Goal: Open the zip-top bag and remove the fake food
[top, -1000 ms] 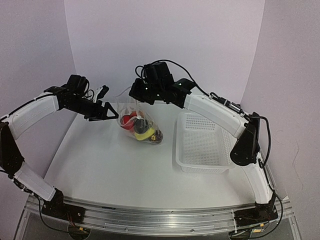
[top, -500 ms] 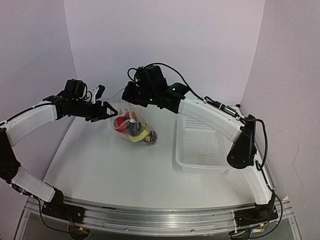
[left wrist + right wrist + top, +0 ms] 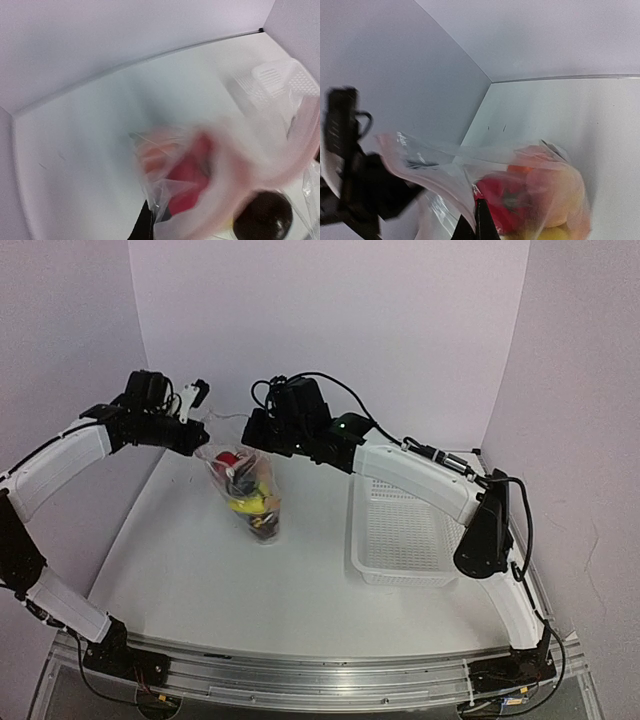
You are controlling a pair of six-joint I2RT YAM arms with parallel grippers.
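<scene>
1. The table [image 3: 190, 590] meets lilac walls [image 3: 330, 330] at its far, left and right edges. The two arm bases stand at its near edge.
2. Bare white surface runs from the middle of the table to the near edge and into the near-left corner. A narrower bare strip lies between the hanging bag and the basket.
3. A white mesh basket [image 3: 356, 530] sits along the right edge, its long side running from near to far. Its mesh floor shows uncovered from end to end.
4. The zip-top bag [image 3: 255, 480] hangs over the far-left part of the table, well apart from the basket. Its mouth is up and is held between the two grippers. Its bottom is low at the surface; whether it touches cannot be told.
5. The left gripper [image 3: 200, 446] is closed on the left side of the bag's mouth. The right gripper [image 3: 258, 443] is pinched on the right side, and the top edge curves loosely between them.
6. The fake food [image 3: 248, 502] is all inside the bag, stacked in a narrow column. A red piece [image 3: 231, 459] is at the top, a yellow piece [image 3: 243, 506] is in the middle and a dark piece [image 3: 264, 529] is lowest.
7. The left wrist view is blurred. The right wrist view shows the red piece beside a peach piece [image 3: 560, 192] behind the clear film.
</scene>
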